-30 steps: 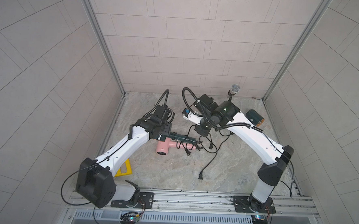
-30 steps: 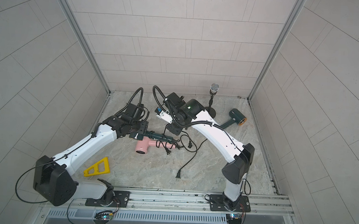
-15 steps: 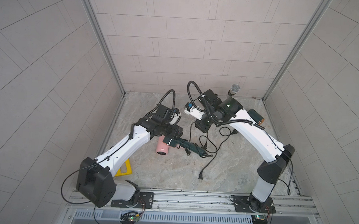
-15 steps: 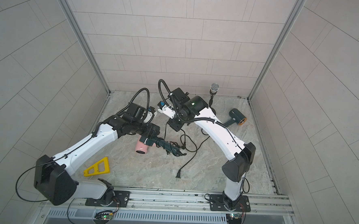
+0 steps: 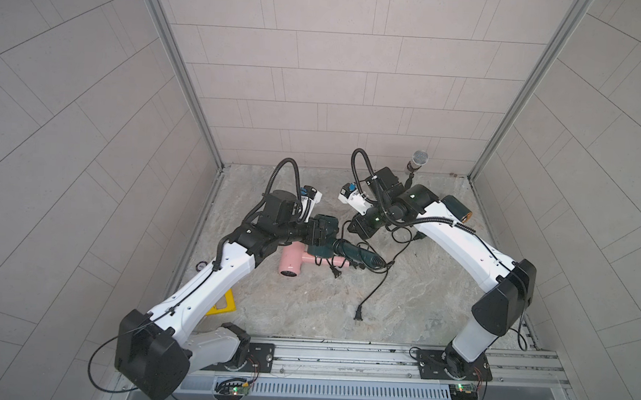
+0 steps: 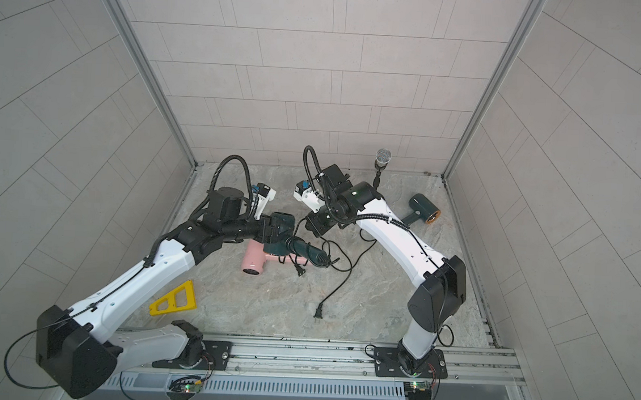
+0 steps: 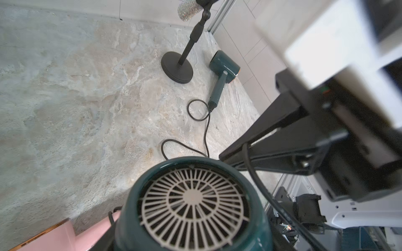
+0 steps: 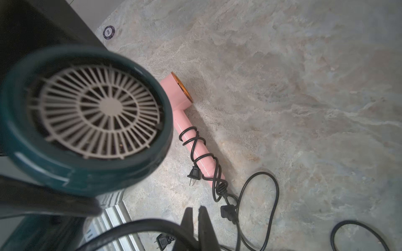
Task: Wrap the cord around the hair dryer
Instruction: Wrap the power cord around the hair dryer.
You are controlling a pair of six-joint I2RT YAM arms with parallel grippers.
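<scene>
cord [image 8: 139, 222] pinched between the closed fingers of the right gripper [image 8: 195, 211], thin and black, running off blurred past the wrist camera; depth of bite in the pads not visible. left gripper [image 5: 319, 234] clamped wide on the head of the dark green hair dryer [image 7: 193, 202], lifted off the stone floor [image 5: 418, 307], grille end facing both wrist cameras, handle [image 5: 357, 252] slanting down to a ribbed strain relief [image 5: 377, 263]. looks to carry one dark turn across the handle near the head; hard to say for sure. beyond that, slack in loose loops on the floor, ending at a plug [image 5: 358, 316] lying free, well apart from both grippers.

judged by look: soft, springy, prone to kink and to slip along smooth plastic; best taken a little way out from the handle and kept taut, each turn laid beside the last. dryer body rigid, probably light, glossy and likely slippery; head a sound place to hold, leaving the handle bare for winding.

further out: pink hair dryer [image 5: 293, 259] on the floor just beneath, already wrapped; another green dryer [image 6: 420, 208] and a microphone stand [image 6: 383, 157] near the back wall; yellow triangle [image 6: 191, 295] near the front.
</scene>
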